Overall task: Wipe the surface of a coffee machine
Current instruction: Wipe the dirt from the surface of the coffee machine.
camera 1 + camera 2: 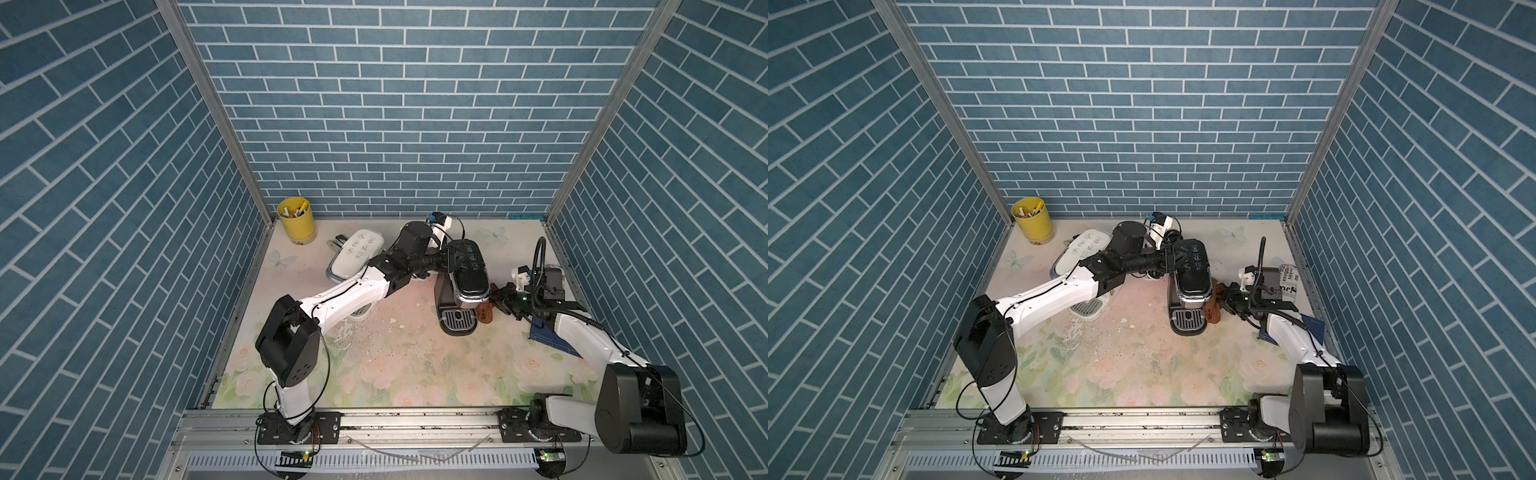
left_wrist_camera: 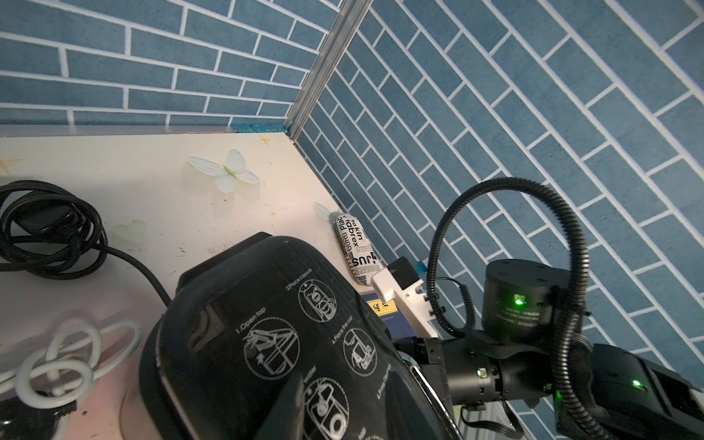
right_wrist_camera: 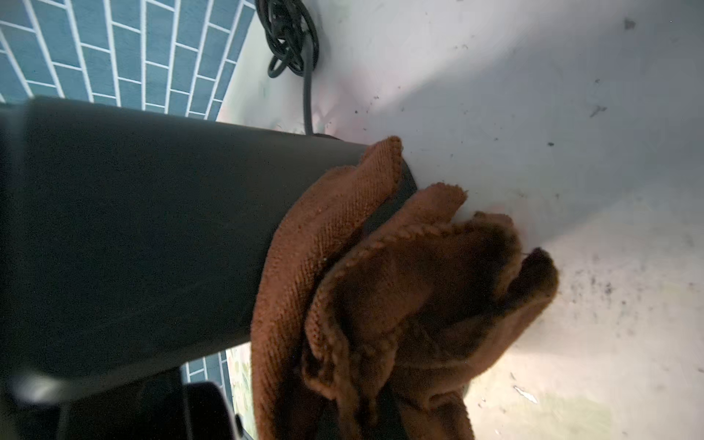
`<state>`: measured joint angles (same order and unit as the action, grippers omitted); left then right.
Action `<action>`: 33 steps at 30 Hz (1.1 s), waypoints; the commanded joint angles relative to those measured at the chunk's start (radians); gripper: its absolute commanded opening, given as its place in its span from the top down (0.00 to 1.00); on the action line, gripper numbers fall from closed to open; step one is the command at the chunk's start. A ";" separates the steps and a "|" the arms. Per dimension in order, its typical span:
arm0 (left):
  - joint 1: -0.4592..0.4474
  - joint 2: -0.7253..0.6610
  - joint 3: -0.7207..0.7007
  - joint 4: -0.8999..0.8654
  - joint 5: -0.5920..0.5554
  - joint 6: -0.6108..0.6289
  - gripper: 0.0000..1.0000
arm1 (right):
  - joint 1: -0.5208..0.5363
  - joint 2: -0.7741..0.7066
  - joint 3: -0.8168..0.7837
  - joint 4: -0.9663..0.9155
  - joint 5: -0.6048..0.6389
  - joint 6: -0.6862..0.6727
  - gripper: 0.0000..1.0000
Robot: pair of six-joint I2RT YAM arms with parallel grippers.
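Black coffee machine (image 1: 467,270) is standing upright on the floral table (image 1: 415,365), and everything else here is placed off it. Its head is showing as a rounded, glossy oblong lid carrying white line-art icons (image 2: 270,346). A chrome band (image 1: 471,296) is ringing the lid's front. The side panel (image 3: 133,228) is reading flat, matte and dark. A ribbed metal drip grille (image 1: 457,319) is sitting at its foot. Left gripper (image 1: 456,257) is sitting on the machine's rear-left top, jaws part-way apart and resting over the lid, with one finger (image 2: 285,409) lying across the icons. Right gripper (image 1: 498,301) is hanging just off the machine's right side, pinched closed on a brown cloth (image 3: 381,285). The cloth is coarse woven terry with a stitched hem, bunching in soft folds and lying against the lower part of that panel. A black cord (image 2: 45,224) is lying coiled behind the machine. A printed roll (image 2: 356,247) is lying to its right, by the wall. A white coffee machine (image 1: 355,253) with the same rounded shape is sitting to its left, part hidden under the left arm. A yellow cup (image 1: 297,226) is standing well off to its back left.
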<state>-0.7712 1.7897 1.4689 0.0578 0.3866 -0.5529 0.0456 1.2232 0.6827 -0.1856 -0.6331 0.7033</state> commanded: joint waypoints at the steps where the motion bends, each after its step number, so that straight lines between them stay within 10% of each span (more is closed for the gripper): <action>1: -0.013 0.022 -0.037 -0.113 0.023 -0.002 0.63 | 0.003 -0.069 0.094 -0.054 0.033 -0.069 1.00; 19: -0.013 0.029 -0.066 -0.067 0.026 -0.040 0.63 | 0.040 0.190 -0.003 0.196 0.033 0.005 1.00; 33: -0.013 0.005 -0.107 -0.055 0.027 -0.042 0.64 | 0.152 -0.045 -0.260 0.127 0.121 0.096 1.00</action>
<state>-0.7712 1.7756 1.4124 0.1402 0.3946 -0.5888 0.1539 1.2484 0.4545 -0.0177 -0.5442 0.7464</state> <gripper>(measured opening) 0.356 0.077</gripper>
